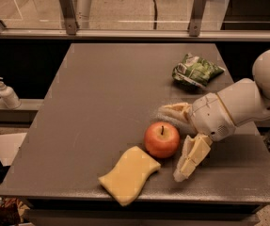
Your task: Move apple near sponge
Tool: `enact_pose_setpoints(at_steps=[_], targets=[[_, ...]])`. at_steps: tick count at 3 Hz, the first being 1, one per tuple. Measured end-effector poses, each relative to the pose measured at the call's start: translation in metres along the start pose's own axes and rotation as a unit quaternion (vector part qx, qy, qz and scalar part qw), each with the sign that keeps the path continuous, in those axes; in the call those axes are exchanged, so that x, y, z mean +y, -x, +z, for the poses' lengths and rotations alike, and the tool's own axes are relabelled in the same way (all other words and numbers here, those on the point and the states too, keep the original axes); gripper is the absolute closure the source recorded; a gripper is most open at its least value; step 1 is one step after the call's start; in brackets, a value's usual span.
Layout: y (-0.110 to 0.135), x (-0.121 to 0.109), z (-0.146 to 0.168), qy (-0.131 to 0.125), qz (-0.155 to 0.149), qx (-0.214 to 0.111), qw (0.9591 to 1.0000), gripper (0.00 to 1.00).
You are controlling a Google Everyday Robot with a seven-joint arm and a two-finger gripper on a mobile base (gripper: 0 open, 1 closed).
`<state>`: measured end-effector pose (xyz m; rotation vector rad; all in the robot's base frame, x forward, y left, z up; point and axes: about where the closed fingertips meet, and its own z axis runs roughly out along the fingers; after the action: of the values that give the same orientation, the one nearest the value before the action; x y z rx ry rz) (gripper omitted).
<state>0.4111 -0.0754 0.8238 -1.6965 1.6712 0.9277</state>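
Note:
The red-orange apple [162,139] stands upright on the grey table [101,102], near the front edge. Its lower left side touches or nearly touches the upper right corner of the pale-yellow sponge [129,174], which lies flat at the front edge. My gripper [172,144] is just right of the apple and open. One cream finger [174,112] lies behind the apple and the other finger [191,157] slants down to its right. Neither finger presses on the apple.
A green-and-white snack bag [195,71] lies at the back right of the table. My white arm [247,102] reaches in from the right. A soap dispenser bottle [6,94] stands on a ledge to the left, off the table.

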Motion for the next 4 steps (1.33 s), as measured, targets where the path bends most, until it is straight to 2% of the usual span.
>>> enact_pose_setpoints(at_steps=[1, 2, 3, 4], targets=[[0.002, -0.003, -0.013, -0.008, -0.001, -0.001, 1.0000, 0.00], [0.000, -0.011, -0.040, -0.030, 0.004, -0.006, 0.9995, 0.00], [-0.006, -0.019, -0.079, -0.064, 0.010, -0.019, 0.9977, 0.00], [-0.012, -0.026, -0.115, -0.100, 0.013, -0.047, 0.9938, 0.00]])
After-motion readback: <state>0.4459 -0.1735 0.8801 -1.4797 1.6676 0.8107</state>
